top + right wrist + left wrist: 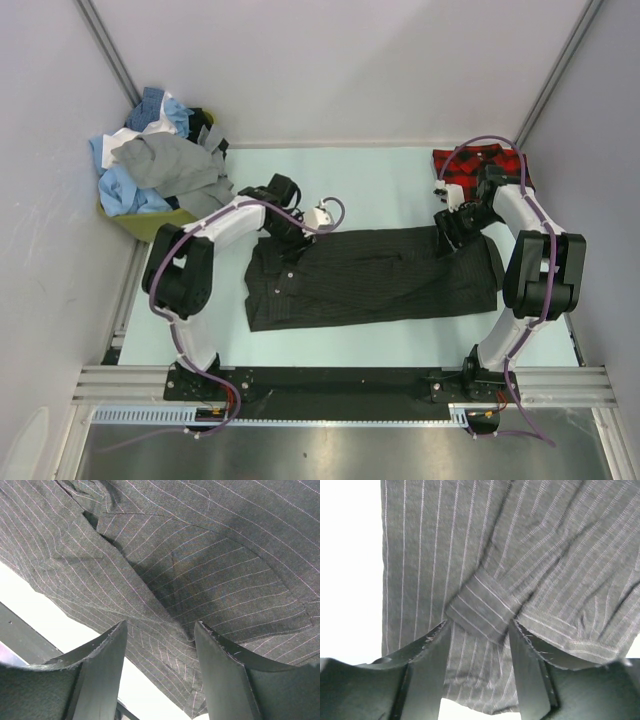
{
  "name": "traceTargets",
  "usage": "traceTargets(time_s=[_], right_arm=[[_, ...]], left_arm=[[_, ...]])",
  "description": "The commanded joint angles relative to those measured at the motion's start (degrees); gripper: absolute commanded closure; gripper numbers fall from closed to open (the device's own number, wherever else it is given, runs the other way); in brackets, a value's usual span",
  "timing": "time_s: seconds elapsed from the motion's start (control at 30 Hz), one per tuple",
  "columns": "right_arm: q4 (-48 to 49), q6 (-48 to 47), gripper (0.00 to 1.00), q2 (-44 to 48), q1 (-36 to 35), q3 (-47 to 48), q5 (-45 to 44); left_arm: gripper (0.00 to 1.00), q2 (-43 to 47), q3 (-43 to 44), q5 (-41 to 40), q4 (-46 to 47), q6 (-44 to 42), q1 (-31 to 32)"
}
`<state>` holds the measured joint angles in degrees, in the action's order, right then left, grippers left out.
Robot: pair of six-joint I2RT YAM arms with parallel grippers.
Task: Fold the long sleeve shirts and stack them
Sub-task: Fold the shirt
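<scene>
A dark charcoal pinstriped long sleeve shirt [380, 275] lies flat across the middle of the table, folded into a long band. My left gripper [292, 238] hovers over its back left corner, jaws open. In the left wrist view the striped cloth [530, 545] fills most of the frame, and a cuff-like band [480, 605] lies just beyond the fingers [432, 652]. My right gripper [448, 236] is over the back right end, also open. In the right wrist view the cloth [200, 545] passes loosely between its fingers [222, 665]. A red-and-black plaid shirt [478, 165] lies folded at the back right.
A heap of blue, white and grey shirts [150, 165] fills a yellow-green basket [150, 222] in the back left corner. Grey walls enclose the pale table [370, 180] on three sides. A black rail [330, 380] with both arm bases runs along the near edge.
</scene>
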<state>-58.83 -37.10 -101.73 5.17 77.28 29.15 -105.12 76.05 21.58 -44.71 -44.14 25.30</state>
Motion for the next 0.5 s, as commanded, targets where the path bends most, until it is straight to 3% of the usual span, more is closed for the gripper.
traceTargets(time_s=[0.0,0.17,0.27,0.37,0.47], right_arm=[[-0.5,0.5,0.38,-0.3,-0.1,1.9,0.5],[-0.5,0.7,0.38,-0.2,-0.4,2.0,0.4],[-0.5,0.6,0.37,-0.2,-0.4,1.8,0.1],[-0.5,0.5,0.37,-0.4,-0.4,1.9,0.1],[-0.4,0.4,0.37,-0.5,-0.4,2.0,0.2]], left_arm=[[0.42,-4.4,3.8,0.5,0.2,0.4,0.5],[0.41,-6.2,3.2,-0.2,0.0,0.2,1.1],[0.48,-6.3,2.7,-0.5,-0.1,0.2,1.6],[0.61,-6.2,2.6,-0.4,-0.2,0.6,1.8],[0.88,-5.2,3.0,-0.6,-0.6,1.0,1.7]])
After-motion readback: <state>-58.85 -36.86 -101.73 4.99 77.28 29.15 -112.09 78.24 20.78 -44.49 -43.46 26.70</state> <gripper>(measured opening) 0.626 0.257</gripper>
